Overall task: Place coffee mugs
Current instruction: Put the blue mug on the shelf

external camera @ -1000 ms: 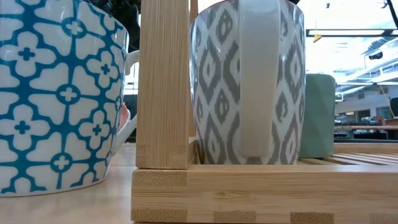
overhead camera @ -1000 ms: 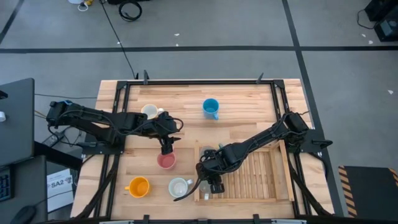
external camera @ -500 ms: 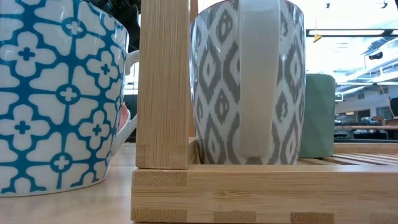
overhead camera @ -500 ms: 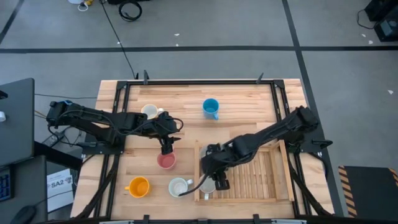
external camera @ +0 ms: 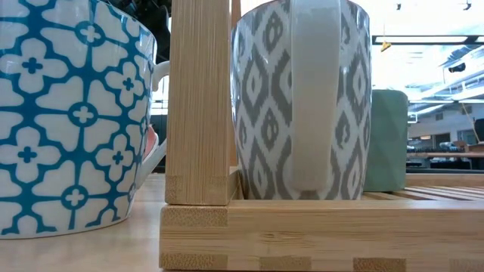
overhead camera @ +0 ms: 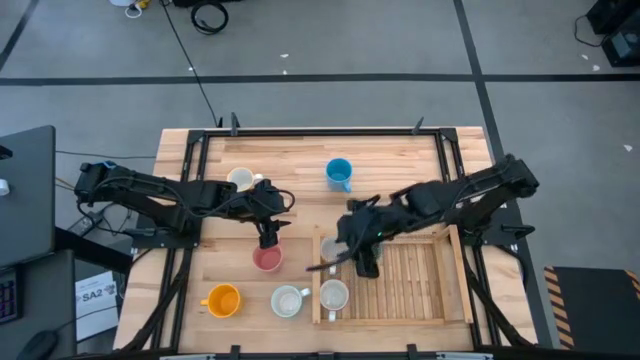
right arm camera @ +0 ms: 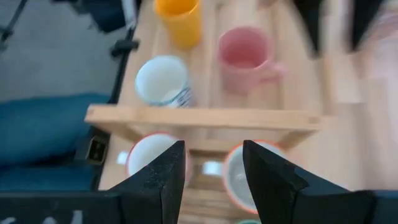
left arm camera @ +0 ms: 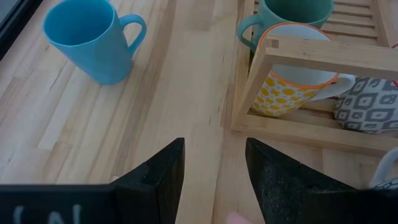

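A wooden slatted tray (overhead camera: pixel 410 285) holds a grey-patterned mug (overhead camera: pixel 333 295) in its near-left corner, a yellow-spotted white mug (left arm camera: pixel 289 93) and a dark green mug (left arm camera: pixel 292 11) behind it. On the table stand a pink mug (overhead camera: pixel 267 259), an orange mug (overhead camera: pixel 222 299), a blue-patterned white mug (overhead camera: pixel 288 300), a blue mug (overhead camera: pixel 339 173) and a cream mug (overhead camera: pixel 240 179). My left gripper (overhead camera: pixel 268 238) is open just above the pink mug's far rim. My right gripper (overhead camera: pixel 362 262) hangs open over the tray's left part, above the mugs.
The tray's right half (overhead camera: pixel 425 290) is bare slats. A raised wooden rail (right arm camera: pixel 199 117) runs along the tray's left side between the mugs inside and those on the table. Bare tabletop lies around the blue mug (left arm camera: pixel 87 40) at the far middle.
My right gripper has drawn up and back from the grey-patterned mug at the tray's near-left corner, moving toward the far and right edges. That mug stays standing in the tray and now shows uncovered. The left arm has kept still.
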`<action>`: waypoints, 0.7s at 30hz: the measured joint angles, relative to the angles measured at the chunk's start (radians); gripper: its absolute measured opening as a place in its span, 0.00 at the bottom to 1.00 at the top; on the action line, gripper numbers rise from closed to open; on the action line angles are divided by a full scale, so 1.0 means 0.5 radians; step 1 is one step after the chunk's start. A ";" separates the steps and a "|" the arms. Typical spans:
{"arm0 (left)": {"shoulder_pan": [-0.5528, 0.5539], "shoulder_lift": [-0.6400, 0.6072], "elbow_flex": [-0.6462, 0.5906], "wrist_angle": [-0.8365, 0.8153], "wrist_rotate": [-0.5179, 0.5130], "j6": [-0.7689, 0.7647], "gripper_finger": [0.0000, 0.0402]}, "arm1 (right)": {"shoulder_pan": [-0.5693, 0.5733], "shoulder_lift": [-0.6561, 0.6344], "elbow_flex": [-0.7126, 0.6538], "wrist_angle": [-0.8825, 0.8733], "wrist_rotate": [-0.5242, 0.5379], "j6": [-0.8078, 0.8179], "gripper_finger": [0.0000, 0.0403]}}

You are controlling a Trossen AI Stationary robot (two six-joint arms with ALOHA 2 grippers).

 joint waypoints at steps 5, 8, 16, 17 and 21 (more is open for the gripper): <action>0.001 0.000 0.000 0.000 0.000 0.000 0.44 | -0.092 -0.119 0.000 0.000 0.115 -0.001 0.41; 0.001 0.000 0.000 0.000 0.000 0.000 0.44 | -0.162 -0.173 0.001 0.000 0.117 -0.001 0.41; 0.000 0.000 0.000 0.000 0.000 0.000 0.44 | -0.378 -0.245 0.001 0.001 0.117 -0.002 0.41; 0.001 0.000 0.000 0.000 0.000 0.000 0.44 | -0.407 -0.245 0.001 0.000 0.117 -0.019 0.41; 0.000 0.000 0.000 0.000 0.000 -0.001 0.44 | -0.535 -0.238 0.001 0.000 0.116 -0.184 0.41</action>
